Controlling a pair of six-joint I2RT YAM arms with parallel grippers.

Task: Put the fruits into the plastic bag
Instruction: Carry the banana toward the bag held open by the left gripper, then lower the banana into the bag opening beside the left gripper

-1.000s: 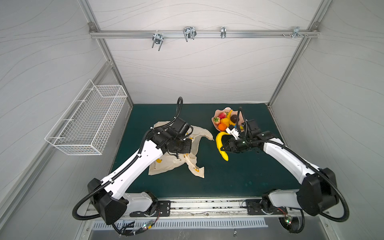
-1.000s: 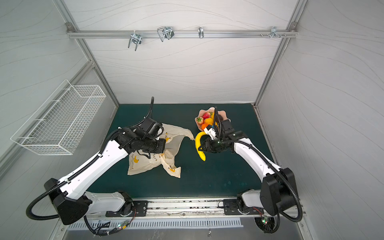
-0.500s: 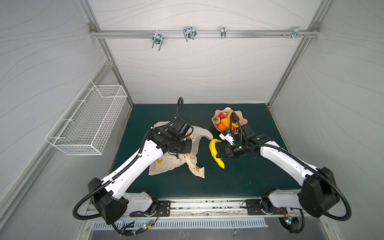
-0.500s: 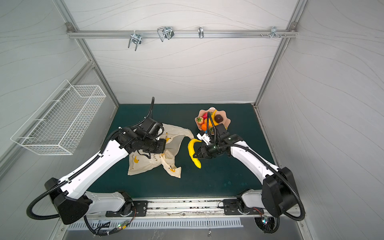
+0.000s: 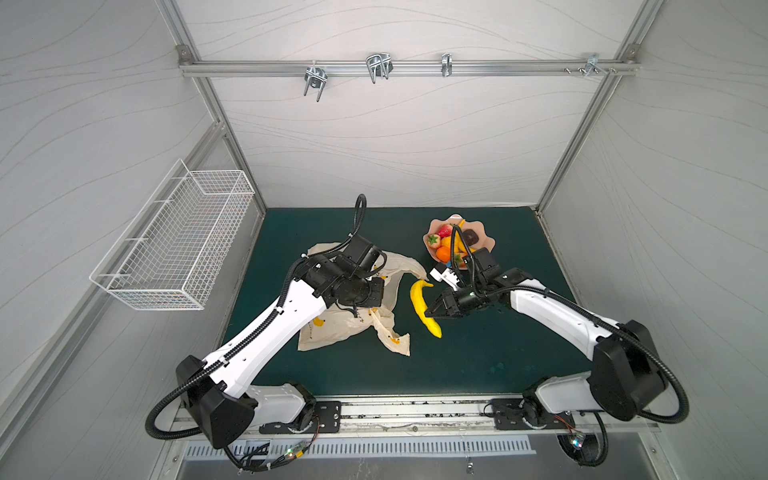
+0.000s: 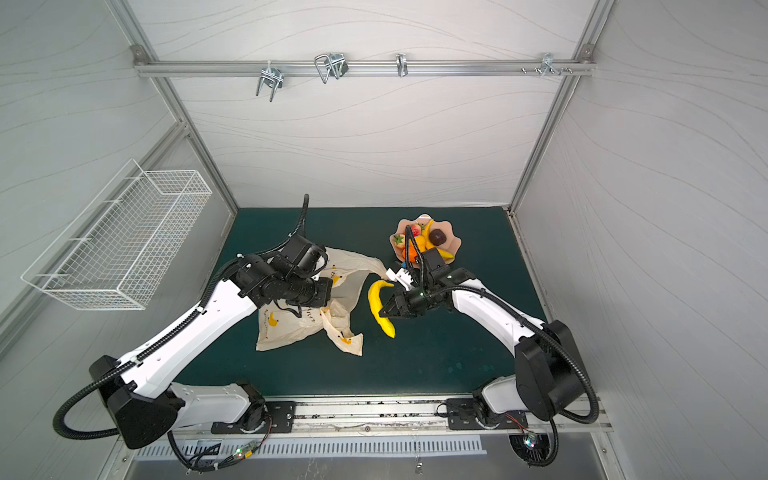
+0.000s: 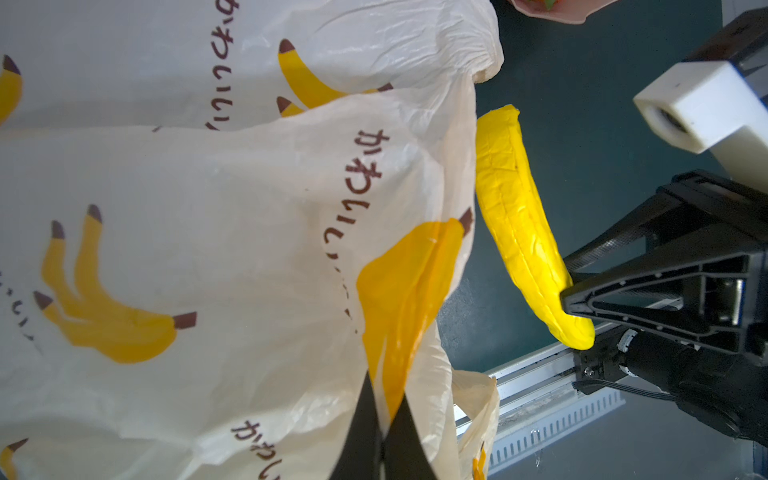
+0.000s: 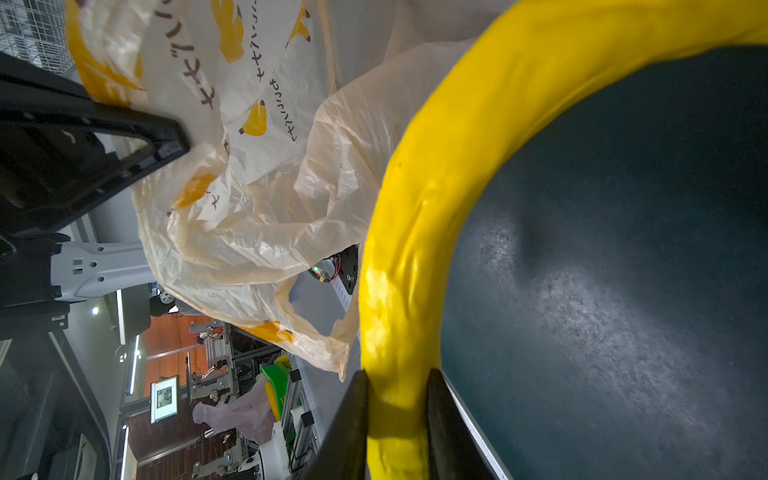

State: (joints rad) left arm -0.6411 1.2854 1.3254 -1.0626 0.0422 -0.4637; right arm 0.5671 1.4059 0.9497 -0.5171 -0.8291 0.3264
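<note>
Holding, right hand (image 5: 430, 314): closed narrowly on the banana (image 5: 419, 300); in the right wrist view its two black fingers (image 8: 349, 419) press the yellow body from both sides.
Grip point: on the near half of the banana, with the far end free.
Banana position: just right of the bag (image 5: 328, 332), between the bag and the right arm, lying roughly near-to-far in both top views. Whether its near tip touches the counter (image 5: 478, 357) cannot be told.
Left hand (image 7: 383, 419): pinched tight on a fold of the bag at a yellow printed patch, with no gap between the fingertips.
Bag position: left of centre on the counter, crumpled, and partly under the left arm in both top views.
Loop handle (image 8: 316, 307): hangs open beside the banana in the right wrist view.
Dish (image 5: 488, 243): pink, wavy-edged, at far right of centre, apart from the bag.
Dish contents: strawberries (image 5: 445, 230), an orange ball (image 5: 443, 252) and a dark brown piece (image 5: 470, 237); a cable partly hides them.
Wire basket (image 5: 178, 249): white, mounted on the left wall, well apart from the counter items.
</note>
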